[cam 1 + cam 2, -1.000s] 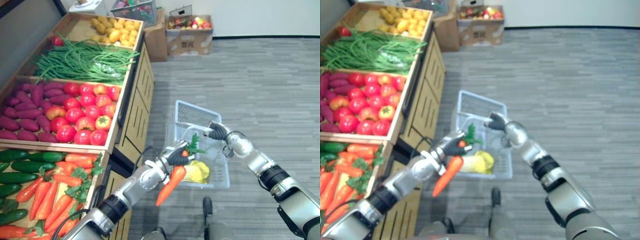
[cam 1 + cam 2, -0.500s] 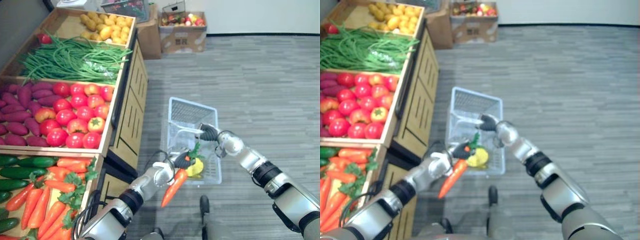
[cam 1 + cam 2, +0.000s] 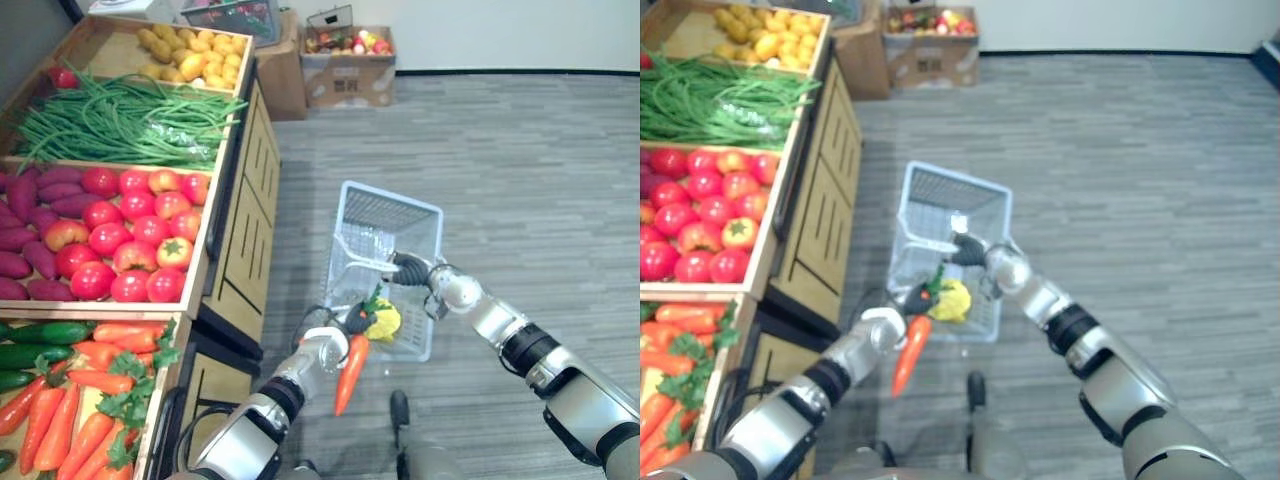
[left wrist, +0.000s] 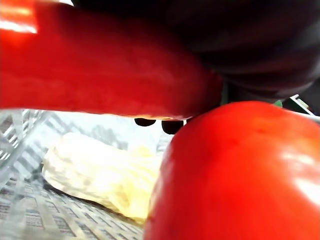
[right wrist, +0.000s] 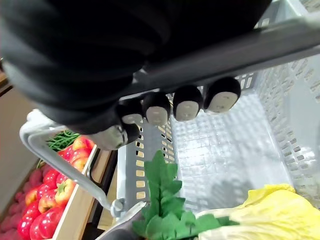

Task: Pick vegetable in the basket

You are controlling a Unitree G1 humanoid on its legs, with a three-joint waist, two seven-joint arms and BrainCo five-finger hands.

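A pale blue plastic basket (image 3: 392,212) hangs over the floor beside the shelf. My right hand (image 3: 412,270) is shut on its handle (image 5: 240,50), with the fingers (image 5: 187,107) curled under the bar. A yellow leafy vegetable (image 3: 383,320) lies inside the basket at its near end. My left hand (image 3: 335,340) is shut on the leafy top of an orange carrot (image 3: 348,375). The carrot's green leaves (image 5: 167,200) reach over the basket's near rim, while its body hangs outside, pointing down. Seen close from the left wrist, the carrot (image 4: 100,75) is above the yellow vegetable (image 4: 95,172).
Wooden produce crates line the left side: carrots (image 3: 90,420), cucumbers (image 3: 40,335), tomatoes (image 3: 130,230), purple sweet potatoes (image 3: 30,250), green beans (image 3: 120,120) and yellow potatoes (image 3: 190,55). A cardboard box (image 3: 350,65) of produce stands by the back wall. Grey floor stretches to the right.
The camera has shifted, sliding the whole scene. The carrot in my left hand now hangs steeper, with its top closer over the basket's near rim. My right hand keeps hold of the handle.
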